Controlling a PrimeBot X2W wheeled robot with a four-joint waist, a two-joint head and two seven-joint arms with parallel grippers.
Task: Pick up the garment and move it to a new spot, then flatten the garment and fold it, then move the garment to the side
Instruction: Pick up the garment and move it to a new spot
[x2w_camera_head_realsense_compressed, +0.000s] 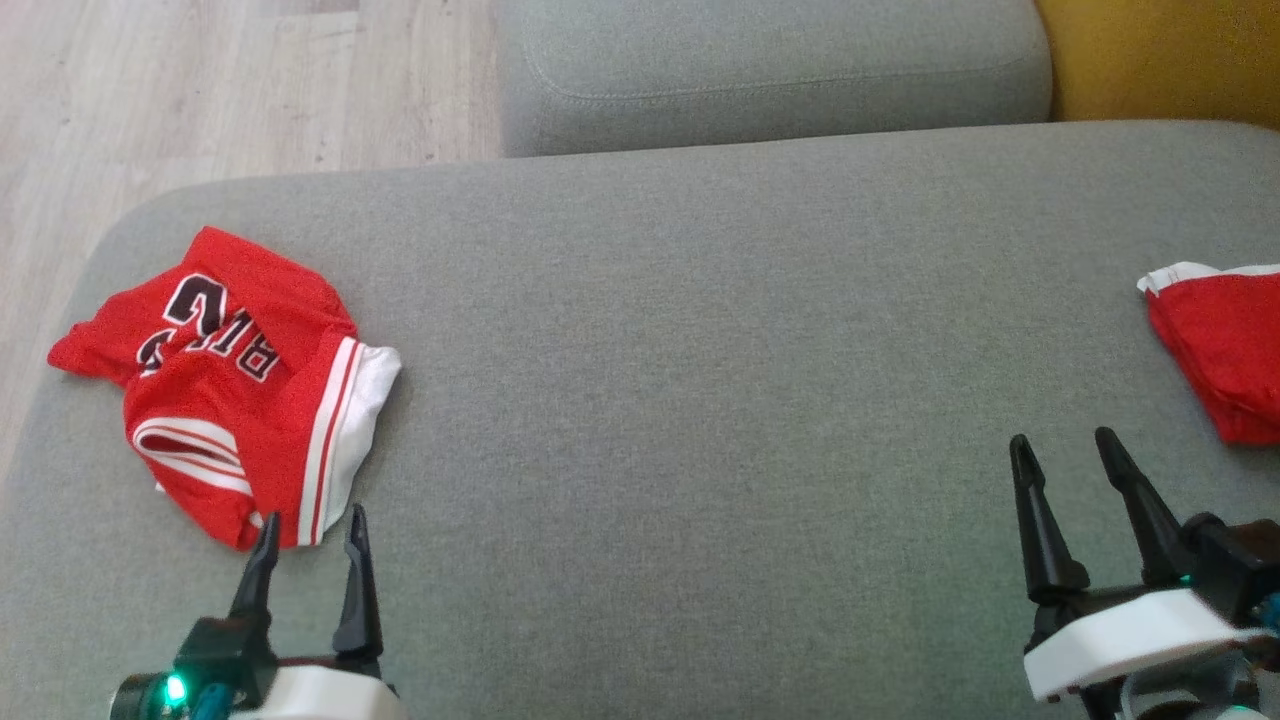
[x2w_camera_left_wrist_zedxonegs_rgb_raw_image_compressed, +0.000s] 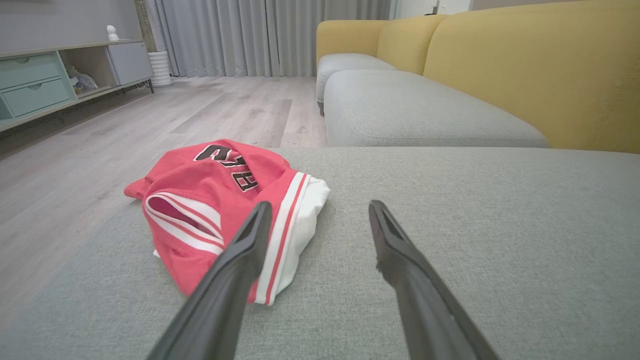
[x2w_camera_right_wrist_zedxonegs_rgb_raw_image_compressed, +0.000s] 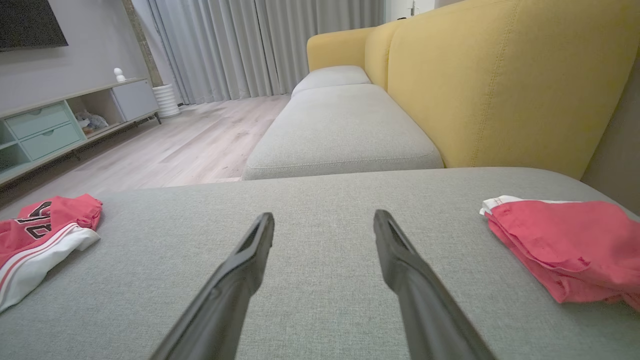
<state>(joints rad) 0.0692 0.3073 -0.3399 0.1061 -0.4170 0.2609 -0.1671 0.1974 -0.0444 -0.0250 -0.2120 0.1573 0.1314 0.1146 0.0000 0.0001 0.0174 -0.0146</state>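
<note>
A broad grey cushion (x2w_camera_head_realsense_compressed: 700, 350) carries the scene, with pale wood floor (x2w_camera_head_realsense_compressed: 200, 90) beyond its rounded left corner. The task's jersey (x2w_camera_head_realsense_compressed: 230, 390), red with white trim, lies crumpled at the far left of the cushion, and one red corner reaches close to the rim. Well apart, at the right edge, a folded red cloth (x2w_camera_head_realsense_compressed: 1225, 350) sits in a neat stack, seemingly finished.

The left pincer (x2w_camera_head_realsense_compressed: 312, 516) stands wide and empty just at the jersey's near edge. One finger overlaps the white hem (x2w_camera_left_wrist_zedxonegs_rgb_raw_image_compressed: 295, 235) in the wrist view, though contact cannot be told. The right pincer (x2w_camera_head_realsense_compressed: 1062, 437), likewise wide and empty, waits over bare cushion near the folded cloth.

The risks here are judgements. The jersey is bunched in layers, so a shallow pinch at the hem may lift only one layer and drag the rest, leaving it twisted. A pull toward the left would likely tip it over the rim onto the floor. A low approach could snag a finger in the cushion's weave. A carry too far right might knock the stack loose.
</note>
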